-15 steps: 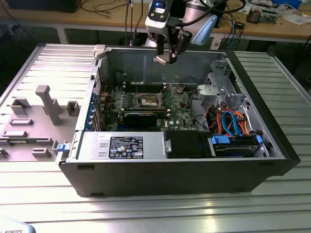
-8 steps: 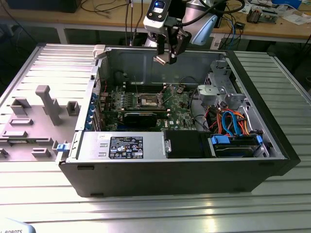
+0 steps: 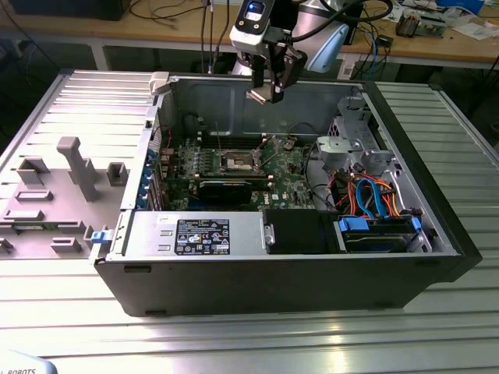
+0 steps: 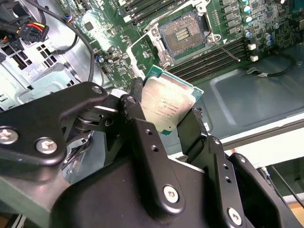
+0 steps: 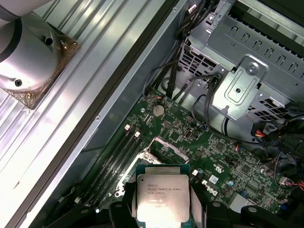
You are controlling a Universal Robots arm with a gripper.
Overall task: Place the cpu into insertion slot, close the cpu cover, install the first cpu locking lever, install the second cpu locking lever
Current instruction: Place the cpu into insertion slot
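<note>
My gripper (image 3: 265,92) hangs above the open computer case, shut on the cpu (image 4: 166,102), a flat square chip with a silver-grey top and green rim. The chip (image 5: 161,197) sits between the black fingers (image 4: 142,137) in both wrist views. Below, on the green motherboard (image 3: 288,175), the insertion slot (image 3: 239,162) lies open with its contact field (image 4: 183,32) exposed. The cpu cover (image 5: 164,146) stands raised at the socket's edge. A thin locking lever (image 4: 227,49) sticks out beside the socket.
The case walls (image 3: 257,105) ring the motherboard. A metal drive cage (image 3: 351,144) with orange and blue cables stands at the exterior view's right. A black card (image 3: 226,189) lies just in front of the socket. A grey fixture tray (image 3: 54,187) is on the exterior view's left.
</note>
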